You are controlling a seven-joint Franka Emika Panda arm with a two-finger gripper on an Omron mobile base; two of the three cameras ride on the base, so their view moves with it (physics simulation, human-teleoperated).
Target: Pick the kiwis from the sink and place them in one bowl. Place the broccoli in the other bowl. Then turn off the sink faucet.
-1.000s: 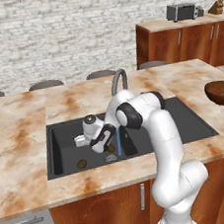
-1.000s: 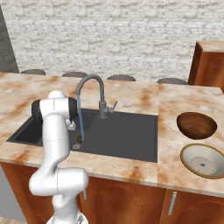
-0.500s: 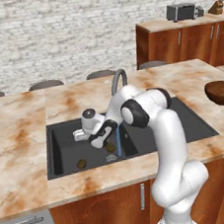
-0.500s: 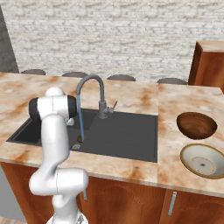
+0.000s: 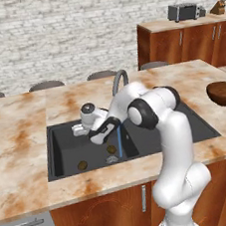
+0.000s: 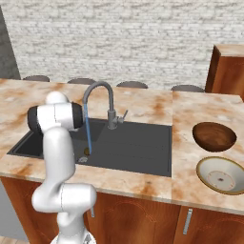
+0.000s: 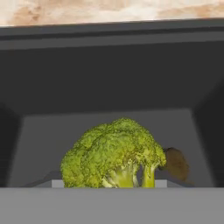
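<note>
My gripper [image 5: 79, 130] is shut on the broccoli [image 7: 114, 158], a yellow-green floret that sits close up in the hand view, held over the left part of the dark sink [image 5: 65, 156]. One brown kiwi [image 5: 82, 165] lies on the basin floor at the front left. A second kiwi [image 5: 111, 149] rests beside the round drain [image 5: 112, 160], and a kiwi [image 7: 176, 164] shows behind the floret. The faucet [image 6: 102, 95] pours a thin blue stream [image 6: 88, 136]. On the right counter stand the dark wooden bowl [image 6: 214, 136] and the cream bowl [image 6: 221, 175].
My white arm reaches from the counter's front edge over the basin, crossing in front of the faucet [image 5: 118, 81]. Marble counter [image 5: 18, 141] surrounds the sink. Wooden cabinets with a toaster [image 5: 185, 12] stand at the back right.
The hand has risen a little and shifted slightly left inside the sink with the broccoli in its grip. The kiwis have stayed where they were.
</note>
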